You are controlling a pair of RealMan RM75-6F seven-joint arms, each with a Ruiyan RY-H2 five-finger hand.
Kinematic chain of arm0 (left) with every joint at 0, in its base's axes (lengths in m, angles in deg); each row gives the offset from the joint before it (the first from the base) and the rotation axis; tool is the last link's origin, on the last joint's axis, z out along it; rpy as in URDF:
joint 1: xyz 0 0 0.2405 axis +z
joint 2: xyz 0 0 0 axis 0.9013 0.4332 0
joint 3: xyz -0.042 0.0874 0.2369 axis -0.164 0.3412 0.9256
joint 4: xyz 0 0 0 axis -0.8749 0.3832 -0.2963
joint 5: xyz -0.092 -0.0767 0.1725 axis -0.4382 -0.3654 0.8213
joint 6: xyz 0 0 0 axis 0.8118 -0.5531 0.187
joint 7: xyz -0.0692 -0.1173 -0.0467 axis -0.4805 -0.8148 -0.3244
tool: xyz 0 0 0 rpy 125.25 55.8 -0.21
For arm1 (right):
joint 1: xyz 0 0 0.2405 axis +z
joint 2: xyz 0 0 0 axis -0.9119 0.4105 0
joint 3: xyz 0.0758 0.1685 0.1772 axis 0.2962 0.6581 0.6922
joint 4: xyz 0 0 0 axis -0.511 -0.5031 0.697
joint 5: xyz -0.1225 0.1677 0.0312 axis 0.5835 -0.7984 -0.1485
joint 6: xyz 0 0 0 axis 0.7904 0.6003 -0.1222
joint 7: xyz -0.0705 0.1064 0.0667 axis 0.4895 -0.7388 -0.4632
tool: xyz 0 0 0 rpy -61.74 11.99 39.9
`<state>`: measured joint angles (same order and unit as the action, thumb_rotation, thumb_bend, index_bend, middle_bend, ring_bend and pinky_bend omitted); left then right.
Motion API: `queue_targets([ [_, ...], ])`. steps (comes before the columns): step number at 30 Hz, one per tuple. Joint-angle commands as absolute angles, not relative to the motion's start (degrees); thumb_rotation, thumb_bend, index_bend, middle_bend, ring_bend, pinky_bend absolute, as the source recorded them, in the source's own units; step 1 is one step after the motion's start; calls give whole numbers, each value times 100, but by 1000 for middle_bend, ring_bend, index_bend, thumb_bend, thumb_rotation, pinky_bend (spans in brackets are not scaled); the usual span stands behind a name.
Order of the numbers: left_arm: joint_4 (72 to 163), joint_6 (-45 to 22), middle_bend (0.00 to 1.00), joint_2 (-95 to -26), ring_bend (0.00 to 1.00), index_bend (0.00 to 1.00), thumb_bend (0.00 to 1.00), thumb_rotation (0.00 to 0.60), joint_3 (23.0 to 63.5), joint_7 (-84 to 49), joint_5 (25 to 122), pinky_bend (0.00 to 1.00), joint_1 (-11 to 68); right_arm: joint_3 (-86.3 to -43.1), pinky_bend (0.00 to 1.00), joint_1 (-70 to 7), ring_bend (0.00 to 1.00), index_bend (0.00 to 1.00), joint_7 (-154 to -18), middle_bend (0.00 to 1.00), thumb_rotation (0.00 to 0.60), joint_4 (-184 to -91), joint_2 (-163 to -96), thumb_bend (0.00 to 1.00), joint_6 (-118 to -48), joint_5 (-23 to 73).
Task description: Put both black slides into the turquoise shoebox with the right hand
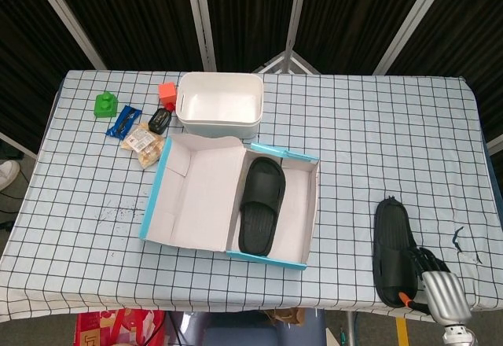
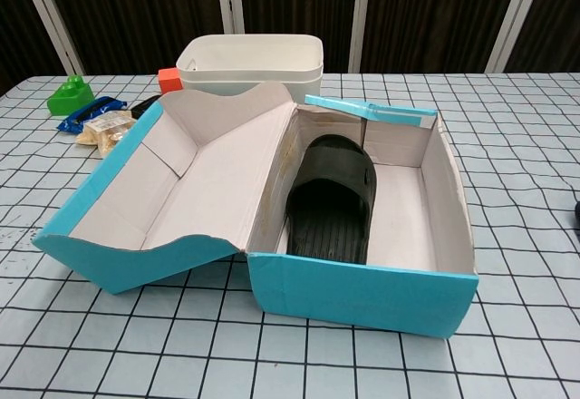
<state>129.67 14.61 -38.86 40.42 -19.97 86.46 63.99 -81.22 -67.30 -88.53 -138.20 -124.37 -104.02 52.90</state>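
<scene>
One black slide [image 1: 261, 203] lies in the right half of the open turquoise shoebox [image 1: 311, 216]; the chest view shows the same slide [image 2: 331, 195] inside the box [image 2: 362, 295], toe toward the back. The second black slide [image 1: 391, 244] lies on the checked cloth at the right, close to the table's front edge. My right hand [image 1: 438, 289] is at that slide's near right end. Its dark fingers [image 1: 424, 258] reach over the slide's right edge, and I see no closed grip. The left hand shows in neither view.
The box lid [image 1: 192, 196] lies folded open to the left. Behind the box stands a white bin [image 1: 220, 102]. A green toy [image 1: 104, 104], red block [image 1: 167, 90], blue packet [image 1: 124, 119], snack bag [image 1: 144, 141] and a small black object [image 1: 160, 119] lie at the back left.
</scene>
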Motion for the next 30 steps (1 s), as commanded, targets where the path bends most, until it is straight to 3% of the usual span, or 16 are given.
queue_targets([
  [1,12971,1475,0,-3886,0,20,363,600,4041,-1996,8650,0,6404,-8109,253,-6706,136,213,-8839,193,600,-13784,-12469,193,-10353,5306],
  [30,12963,1465,0,-3916,0,20,363,600,4038,-1909,8624,0,6391,-7979,253,-6546,136,213,-8682,194,600,-13661,-12611,193,-10140,5381],
])
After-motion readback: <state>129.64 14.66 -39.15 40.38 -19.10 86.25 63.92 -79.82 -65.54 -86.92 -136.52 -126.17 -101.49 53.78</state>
